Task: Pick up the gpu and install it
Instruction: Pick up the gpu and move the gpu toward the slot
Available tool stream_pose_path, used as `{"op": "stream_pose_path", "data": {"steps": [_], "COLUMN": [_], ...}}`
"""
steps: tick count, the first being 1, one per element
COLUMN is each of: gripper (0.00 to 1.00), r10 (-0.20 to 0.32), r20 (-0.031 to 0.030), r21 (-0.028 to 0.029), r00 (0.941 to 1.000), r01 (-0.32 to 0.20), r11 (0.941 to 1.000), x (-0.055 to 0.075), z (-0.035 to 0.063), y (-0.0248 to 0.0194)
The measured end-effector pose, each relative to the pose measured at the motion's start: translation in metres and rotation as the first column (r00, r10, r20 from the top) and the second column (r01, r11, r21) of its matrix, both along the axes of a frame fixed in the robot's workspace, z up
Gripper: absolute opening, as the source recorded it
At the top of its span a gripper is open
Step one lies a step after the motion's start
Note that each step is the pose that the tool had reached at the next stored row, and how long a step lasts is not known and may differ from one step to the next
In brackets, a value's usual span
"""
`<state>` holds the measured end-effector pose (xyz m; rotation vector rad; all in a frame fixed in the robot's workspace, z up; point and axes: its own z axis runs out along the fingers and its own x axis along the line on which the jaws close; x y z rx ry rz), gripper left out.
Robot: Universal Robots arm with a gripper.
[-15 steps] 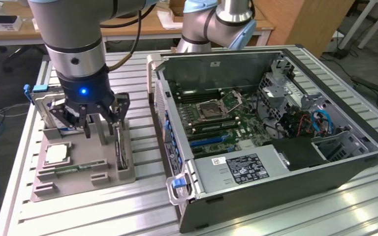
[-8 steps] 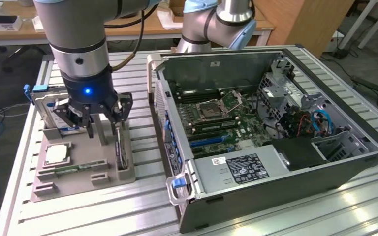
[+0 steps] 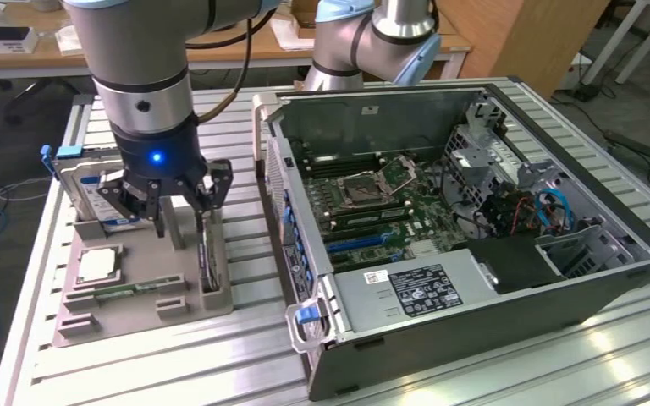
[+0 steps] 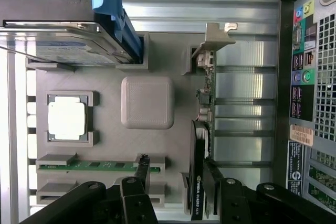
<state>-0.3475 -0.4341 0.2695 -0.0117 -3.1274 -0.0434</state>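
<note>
The gpu (image 3: 204, 247) is a thin dark card standing on edge in a slot of the grey parts holder (image 3: 88, 317), on the side nearest the computer case. From the wrist it appears edge-on as the gpu (image 4: 201, 145), with its silvery bracket (image 4: 213, 39) at the far end. My gripper (image 3: 179, 216) hangs low over the holder and is open. In the wrist view my gripper (image 4: 177, 174) has one of its dark fingers (image 4: 142, 167) over the holder's floor and the other right beside the card, so the card's near end lies between them. Nothing is held.
The holder also carries a hard drive (image 4: 58, 51) with a blue rail, a square processor chip (image 4: 66, 118) and a green memory stick (image 4: 94, 166). An open computer case (image 3: 472, 211) with its motherboard (image 3: 371, 203) exposed lies at the exterior view's right. A second arm stands behind.
</note>
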Motion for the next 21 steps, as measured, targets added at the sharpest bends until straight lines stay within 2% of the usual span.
{"op": "stream_pose_path", "data": {"steps": [21], "gripper": [0.53], "r10": [0.0], "r20": [0.0002], "r21": [0.0], "r00": [1.0], "r01": [0.0], "r11": [1.0], "x": [0.012], "z": [-0.0092], "y": [0.0]}}
